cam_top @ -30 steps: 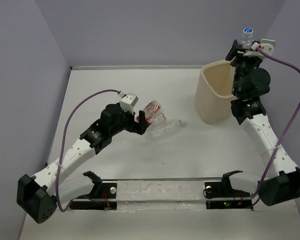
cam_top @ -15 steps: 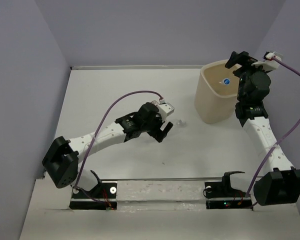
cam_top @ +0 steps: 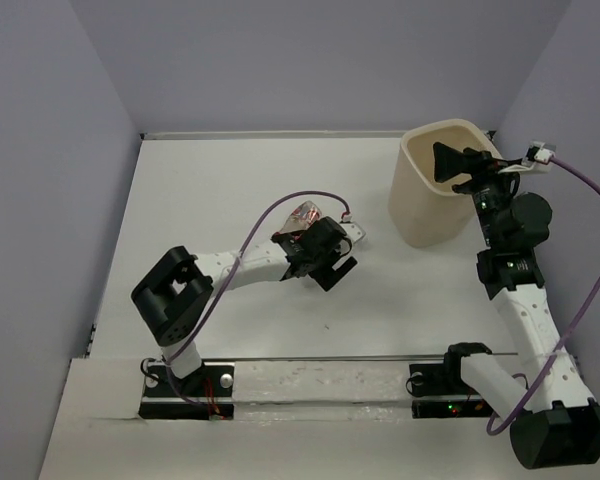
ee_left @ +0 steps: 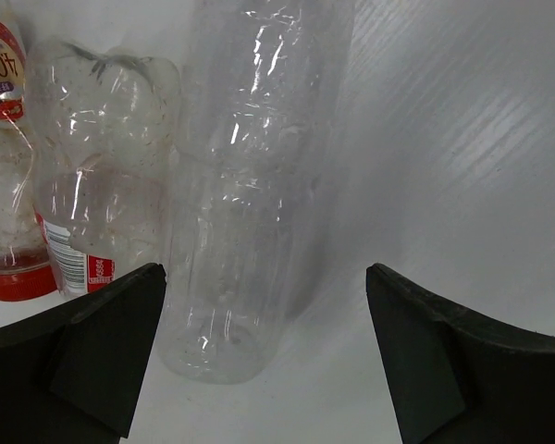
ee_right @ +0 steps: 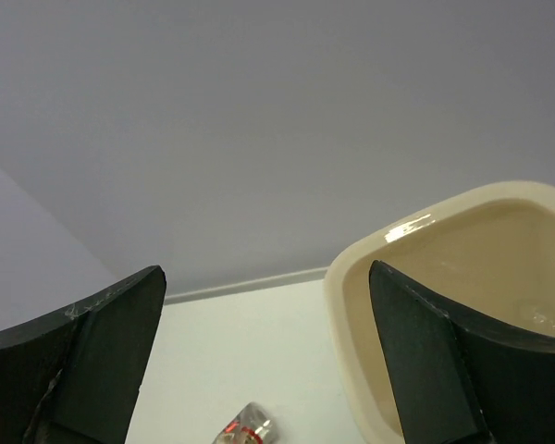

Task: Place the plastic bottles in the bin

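Over on the left, the left arm (cam_top: pixel 230 270) reaches in across the white surface (cam_top: pixel 210 190), its purple cable (cam_top: pixel 265 215) looping above it; the left fingers (cam_top: pixel 332 270) hang low over the plastic bottles (cam_top: pixel 305 213), and from above only one red-marked bottle peeks out beside the wrist, the rest hidden under it; on the left wrist camera there they are, three in a row lying on the surface; far left, the red-capped bottle (ee_left: pixel 5 185), cap at its near end, a red-and-white label reading "40"; just beside it the labelled bottle (ee_left: pixel 92 176), clear and dimpled, with a red-white strip low on its side; then the long clear bottle (ee_left: pixel 250 203), lying lengthwise away from the camera, its near end sitting in the gap between the two black fingers; those fingers are spread wide, one on each side, gripping nothing; whether the left-hand one touches the labelled bottle I cannot tell; moving right, the bin (cam_top: pixel 412 200) stands upright near the back right of the surface, well apart from the bottles; what lies inside it cannot be made out; the right fingers (cam_top: pixel 448 168) hover over its open mouth, toward the right-hand rim; the right wrist camera shows them parted wide with nothing between them, the beige rim curving in at the right, the grey wall (ee_right: pixel 259 111) behind, and one of the plastic bottles small at the bottom edge.
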{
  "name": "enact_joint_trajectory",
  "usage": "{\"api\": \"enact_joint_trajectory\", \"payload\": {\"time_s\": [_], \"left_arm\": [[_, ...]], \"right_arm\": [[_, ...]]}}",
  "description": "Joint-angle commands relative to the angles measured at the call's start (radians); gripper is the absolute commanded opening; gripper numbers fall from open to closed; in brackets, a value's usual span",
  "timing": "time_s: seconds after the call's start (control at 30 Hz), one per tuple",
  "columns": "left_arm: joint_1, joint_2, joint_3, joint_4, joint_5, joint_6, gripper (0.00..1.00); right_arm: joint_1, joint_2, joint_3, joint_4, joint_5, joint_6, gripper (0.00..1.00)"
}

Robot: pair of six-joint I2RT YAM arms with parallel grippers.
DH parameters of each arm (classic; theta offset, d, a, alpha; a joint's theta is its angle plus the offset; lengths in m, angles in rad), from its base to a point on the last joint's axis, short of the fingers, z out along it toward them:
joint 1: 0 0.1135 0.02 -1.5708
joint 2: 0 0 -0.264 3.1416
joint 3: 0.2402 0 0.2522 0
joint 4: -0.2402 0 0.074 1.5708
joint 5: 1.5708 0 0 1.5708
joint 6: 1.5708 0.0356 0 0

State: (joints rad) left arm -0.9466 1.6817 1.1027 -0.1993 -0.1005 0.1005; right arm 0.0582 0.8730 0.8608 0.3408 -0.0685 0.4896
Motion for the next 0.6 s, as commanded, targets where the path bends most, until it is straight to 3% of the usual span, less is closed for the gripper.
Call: {"api": "enact_joint_trajectory", "payload": {"time_s": [0.0,0.27,0.37,0.57], "left_arm": [[0.000,0.042,0.060,-0.032,-0.099,0.018,0.99],[0.000,0.064,0.052,-0.026,-0.084,0.021,0.96],[-0.009,0.073,0.042,-0.031,-0.074,0.008,0.88],[-0.026,0.070,0.034,-0.031,-0.053,-0.019,0.61]], "right_arm": [[0.003,-0.015,-0.032,0.015,-0.142,0.067,0.96],[0.003,-0.055,-0.083,-0.013,-0.189,0.075,0.96],[0.012,-0.074,-0.109,-0.023,-0.201,0.090,0.96],[0.022,-0.101,-0.155,-0.069,-0.250,0.122,0.95]]}}
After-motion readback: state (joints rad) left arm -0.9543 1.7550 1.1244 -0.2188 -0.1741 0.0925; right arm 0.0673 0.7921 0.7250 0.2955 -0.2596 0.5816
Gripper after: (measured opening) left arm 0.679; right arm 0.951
